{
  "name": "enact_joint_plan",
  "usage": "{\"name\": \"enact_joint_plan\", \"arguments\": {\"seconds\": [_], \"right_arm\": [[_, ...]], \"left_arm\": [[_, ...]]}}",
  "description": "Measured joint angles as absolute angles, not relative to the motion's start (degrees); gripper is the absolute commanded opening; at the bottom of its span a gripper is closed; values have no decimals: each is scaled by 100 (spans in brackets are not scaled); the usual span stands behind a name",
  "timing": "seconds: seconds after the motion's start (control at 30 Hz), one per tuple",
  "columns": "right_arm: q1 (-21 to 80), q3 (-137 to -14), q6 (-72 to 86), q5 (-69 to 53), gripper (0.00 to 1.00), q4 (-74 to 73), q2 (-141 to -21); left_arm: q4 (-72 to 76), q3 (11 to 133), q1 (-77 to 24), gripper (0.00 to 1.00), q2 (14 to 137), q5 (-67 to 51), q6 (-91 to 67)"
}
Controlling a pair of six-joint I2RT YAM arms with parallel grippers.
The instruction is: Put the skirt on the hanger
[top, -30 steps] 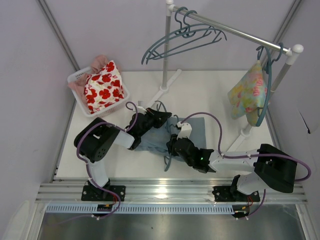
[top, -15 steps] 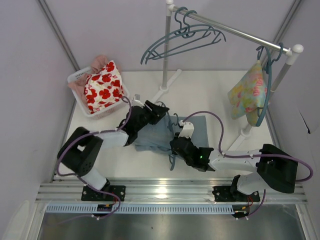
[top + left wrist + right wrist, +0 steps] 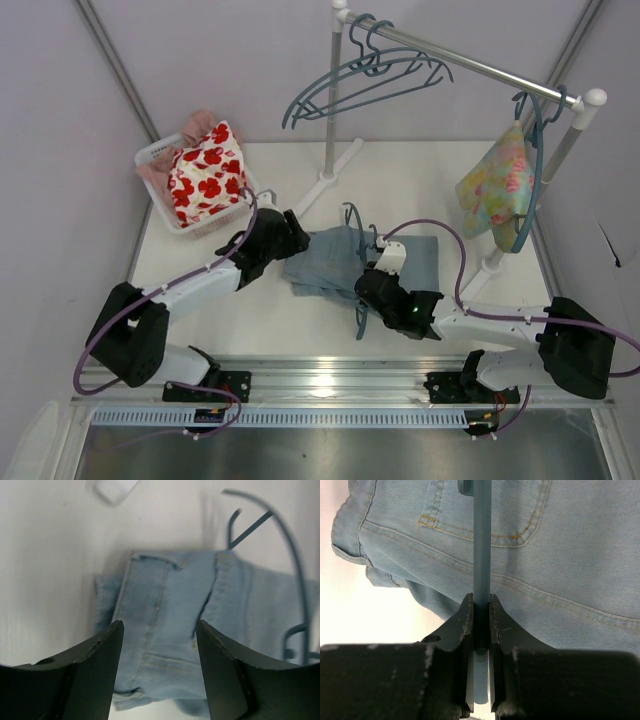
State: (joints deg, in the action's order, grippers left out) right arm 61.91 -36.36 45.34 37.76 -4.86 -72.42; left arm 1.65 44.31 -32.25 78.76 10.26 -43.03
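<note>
The light blue denim skirt lies crumpled on the white table. The teal hanger lies across the skirt, its curved top near the rack's foot. My right gripper is shut on the hanger's thin bar, with the skirt spread just behind it. My left gripper stands at the skirt's left edge, open. Nothing is pinched between its fingers; the skirt lies beyond them, and the hanger's arc shows to the right.
A white basket holding a white cloth with red flowers sits at the back left. A clothes rack spans the back with two spare hangers and a pastel floral garment. Its white foot lies behind the skirt.
My left gripper has opened, let go of the skirt and drawn back to the left. My right gripper has moved right with the hanger, and the skirt has shifted right with it.
</note>
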Motion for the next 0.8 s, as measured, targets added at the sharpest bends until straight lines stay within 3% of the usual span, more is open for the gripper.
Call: {"name": "enact_joint_plan", "arguments": {"seconds": [0.1,0.23,0.33,0.8], "right_arm": [[6187,-3636,4534,3809,0,-554,-7207],[6160,-3636,4488,3798,0,-563,-7168],[6143,-3636,4447,3767,0,-576,-7166],[5680,-3636,4521,3691,0,-958,-7039]], "left_arm": [[-185,4399,-3317,64,8062,1096,-4005],[-543,4458,-3555,46,8342,1343,-3835],[-819,4626,-3645,39,8705,1538,-3806],[-1216,4219,-3800,28,8720,2018,-4403]]}}
